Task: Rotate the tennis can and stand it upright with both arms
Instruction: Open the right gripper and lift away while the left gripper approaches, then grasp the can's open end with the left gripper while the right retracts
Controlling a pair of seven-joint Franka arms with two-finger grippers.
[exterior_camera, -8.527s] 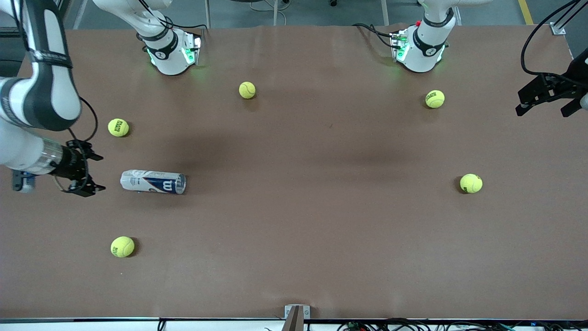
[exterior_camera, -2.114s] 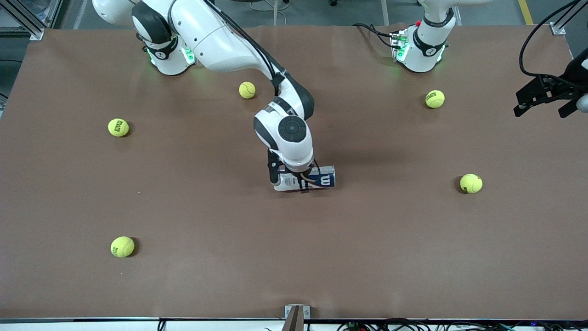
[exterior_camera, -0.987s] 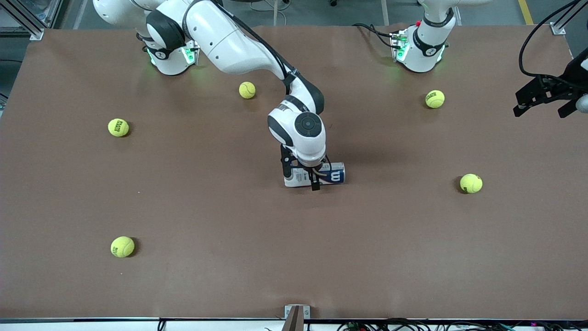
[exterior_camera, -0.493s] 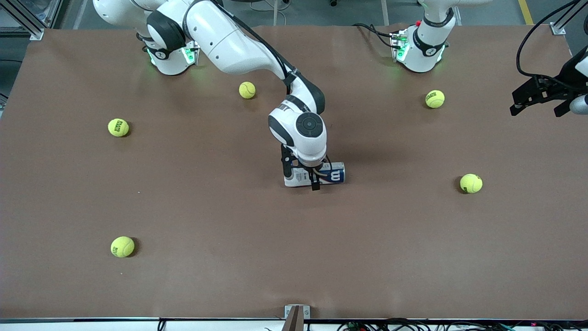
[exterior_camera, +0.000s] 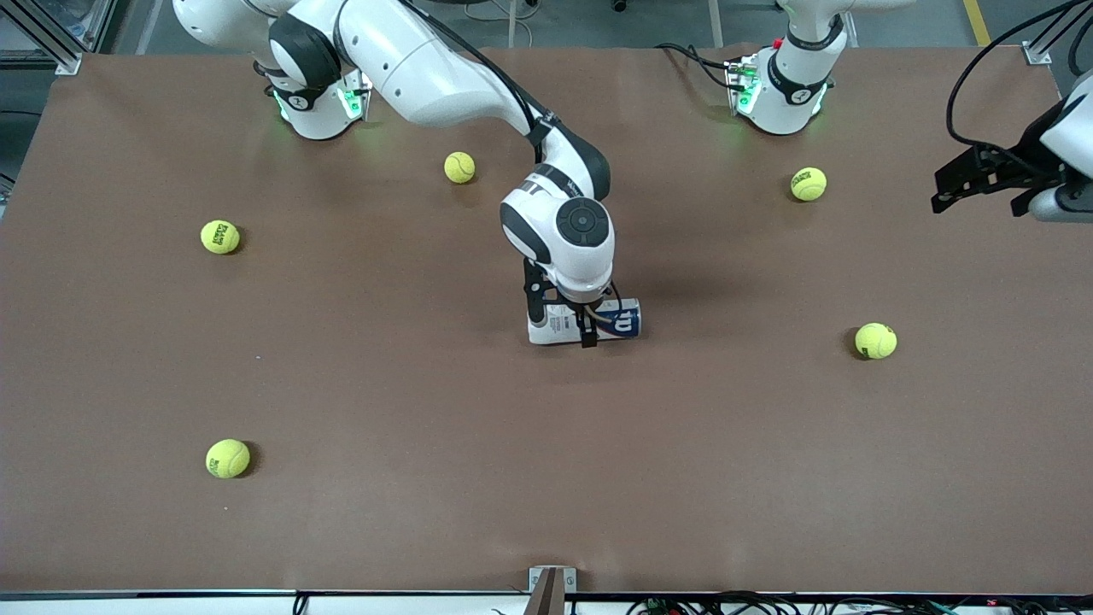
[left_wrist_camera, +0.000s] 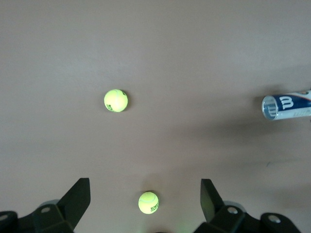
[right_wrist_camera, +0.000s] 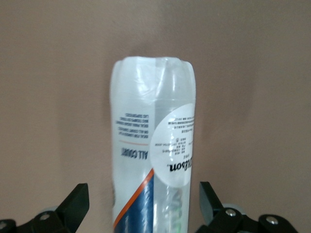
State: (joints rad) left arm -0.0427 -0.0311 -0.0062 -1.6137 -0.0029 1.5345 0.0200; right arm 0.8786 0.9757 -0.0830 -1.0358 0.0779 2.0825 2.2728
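We take the tennis can (exterior_camera: 589, 322), lying on its side mid-table, as our landmark: the right gripper (exterior_camera: 586, 323) stands open straddling it, blocking any way in from above, while its navy end toward the left arm's end of the table is bare. The nearest tennis ball (exterior_camera: 459, 167) lies well apart, farther from the front camera, and four other tennis balls (exterior_camera: 876, 340) sit farther off still. The left gripper (exterior_camera: 973, 181) hangs open high over the table top at its own end, with bare table (exterior_camera: 751, 282) between it and the can.

I see even, bright overhead light on the matte brown table (exterior_camera: 359, 384), with soft, short shadows beside each tennis ball (exterior_camera: 227, 458). A broader dim patch falls under the right arm (exterior_camera: 478, 77). My right wrist view is slightly soft; the tennis can (right_wrist_camera: 153, 145) shows mild sheen.
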